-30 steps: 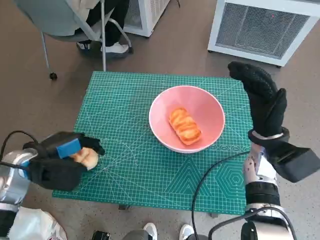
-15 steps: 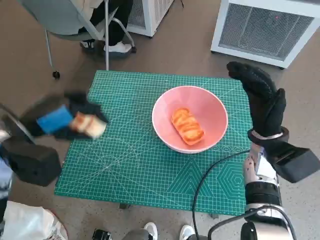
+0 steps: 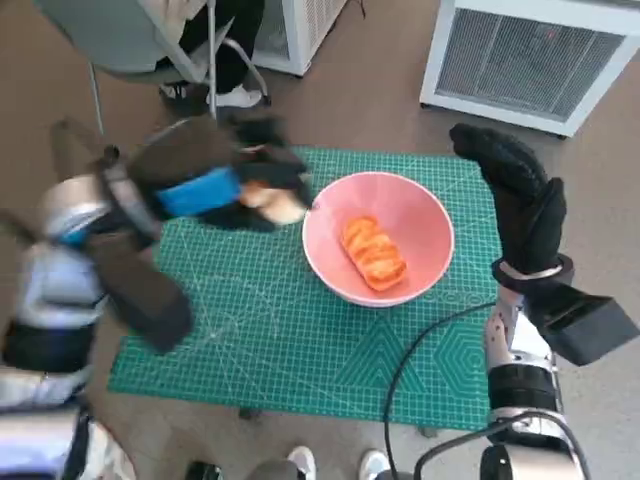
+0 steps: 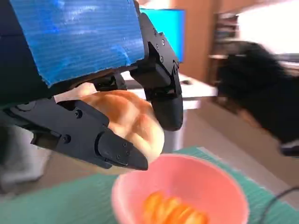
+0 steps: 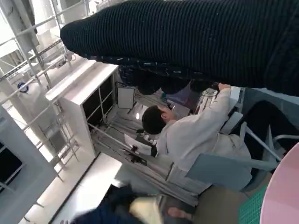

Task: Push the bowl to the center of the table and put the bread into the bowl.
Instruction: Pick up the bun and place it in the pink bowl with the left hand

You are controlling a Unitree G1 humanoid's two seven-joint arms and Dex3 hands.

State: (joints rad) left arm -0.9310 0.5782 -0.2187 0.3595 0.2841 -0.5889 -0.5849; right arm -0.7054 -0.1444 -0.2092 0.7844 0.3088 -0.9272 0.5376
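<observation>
A: Report the position of the round pink plastic bowl [image 3: 378, 237].

B: The bowl stands on the green gridded cutting mat [image 3: 260, 340] that covers the small table, slightly right of the mat's middle and toward its far half. An orange glazed piece of bread [image 3: 373, 251] lies inside the bowl on its floor.

A: Report the state of the left hand [image 3: 215, 185].

B: The black left hand with blue tape over its back is raised over the far left part of the mat, just left of the bowl's rim. It grasps a pale, golden-crusted bread roll [image 4: 128, 119] between its black fingers [image 4: 93, 137]. In the left wrist view the roll sits clamped with fingers on two sides of it, above the bowl's left rim, not touching the bowl. The head view is motion-blurred around this arm.

A: Report the state of the right hand [image 3: 520, 200].

B: The right hand in the black knitted glove is held upright at the right edge of the mat, just beside the bowl and apart from it. Its fingers are extended and it grasps nothing.

A: Other items in view?

B: A white ventilated cabinet [image 3: 530, 55] stands on the brown floor at the far right. A person in a pale top [image 5: 196, 135] sits on a grey chair [image 3: 130, 45] at the far left. A black cable [image 3: 425, 350] crosses the near right part of the mat.
</observation>
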